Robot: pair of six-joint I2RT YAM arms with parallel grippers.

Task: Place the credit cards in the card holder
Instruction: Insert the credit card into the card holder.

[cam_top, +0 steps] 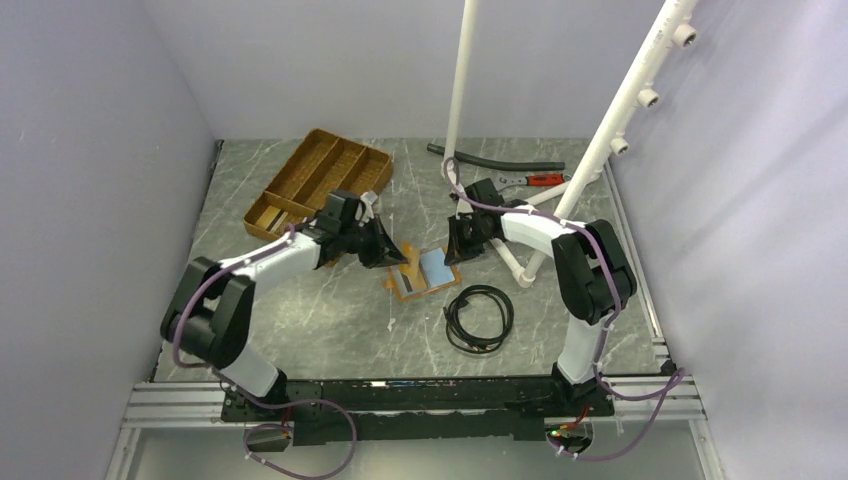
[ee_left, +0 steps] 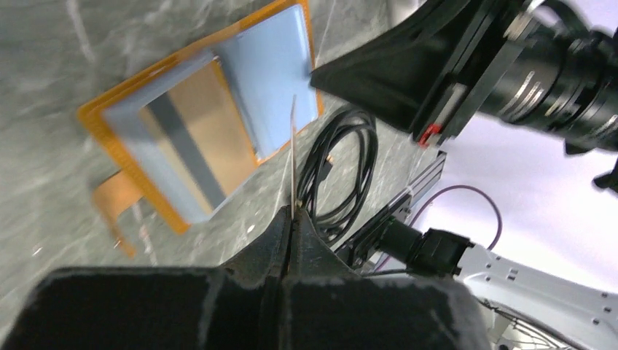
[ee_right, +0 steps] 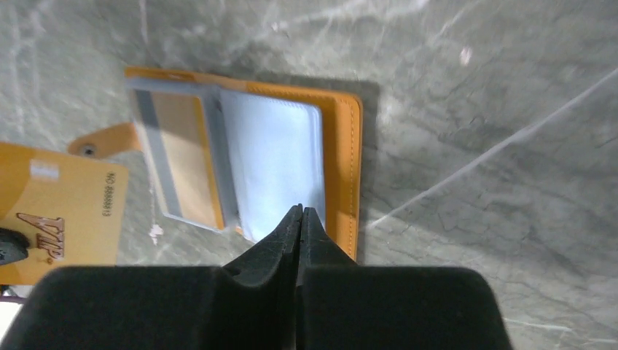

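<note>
Left fingers (ee_left: 271, 251): pinching a gold card (ee_right: 58, 211) by one edge (it shows edge-on in their own wrist view). Right fingers (ee_right: 280, 251): pressed together, empty, tips at a pale pocket of the card holder (cam_top: 425, 268). Counter (cam_top: 330, 320): card holder lying open between both arms, a striped card (ee_left: 193, 138) in one pocket.

The card holder (cam_top: 425, 270) lay open on the worktop (cam_top: 330, 320); the tray (cam_top: 318, 178) sat at its ten o'clock, the cable (cam_top: 480, 318) at five.
</note>
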